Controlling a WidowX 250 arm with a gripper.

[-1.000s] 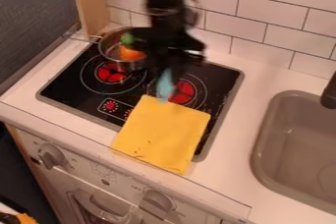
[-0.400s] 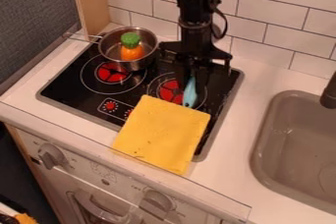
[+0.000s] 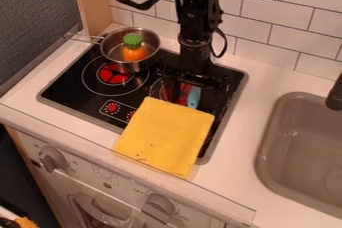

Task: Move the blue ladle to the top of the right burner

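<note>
Claw (image 3: 190,101) low over the right burner (image 3: 183,93), pointing down. State: open, fingers apart, with burner red visible between one finger and the ladle. Blue ladle (image 3: 194,97) at the right burner, between the fingers; its far part is hidden by the claw. Near end of ladle close to the top edge of the yellow cloth (image 3: 167,134), which covers the front of the cooktop (image 3: 67,88) and overhangs its edge. Metal pot (image 3: 114,56) at the left burner (image 3: 112,75); orange-and-green toy (image 3: 133,52) inside. Sink (image 3: 266,142) set into the table (image 3: 257,84), well apart from the ladle.
</note>
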